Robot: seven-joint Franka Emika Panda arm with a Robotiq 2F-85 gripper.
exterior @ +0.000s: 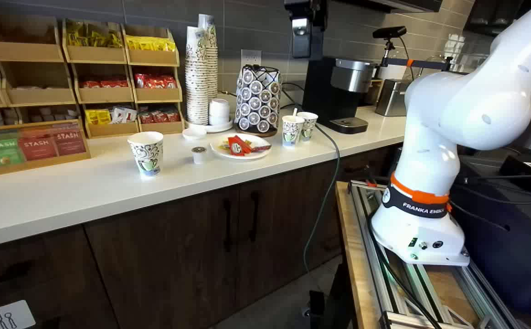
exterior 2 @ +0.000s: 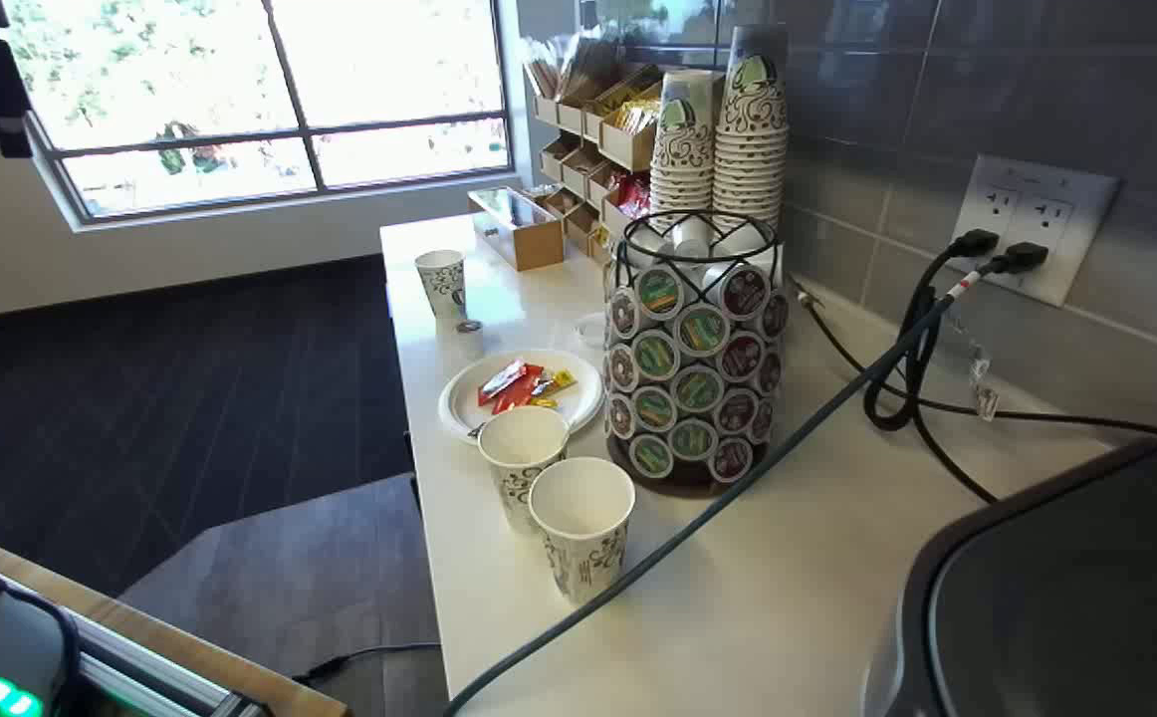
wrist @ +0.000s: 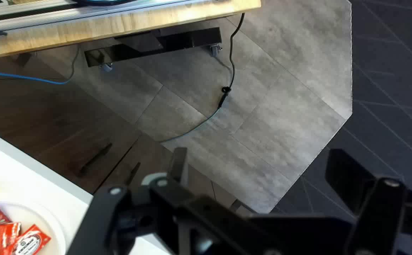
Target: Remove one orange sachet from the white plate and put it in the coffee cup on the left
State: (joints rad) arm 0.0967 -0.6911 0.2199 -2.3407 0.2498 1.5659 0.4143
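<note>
sachets (exterior: 239, 146) lie on the plate (exterior 2: 585, 390), none shows in the left cup (exterior: 147, 153), and the gripper (wrist: 259, 164) hangs spread and empty, so the whole job seems ahead.

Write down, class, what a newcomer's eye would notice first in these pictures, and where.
Probably the big white robot arm, standing beside the counter. Next, the orange-red sachets lying on the white plate, bright against it. In both exterior views, a tower of coffee pods also stands out near the plate.
</note>
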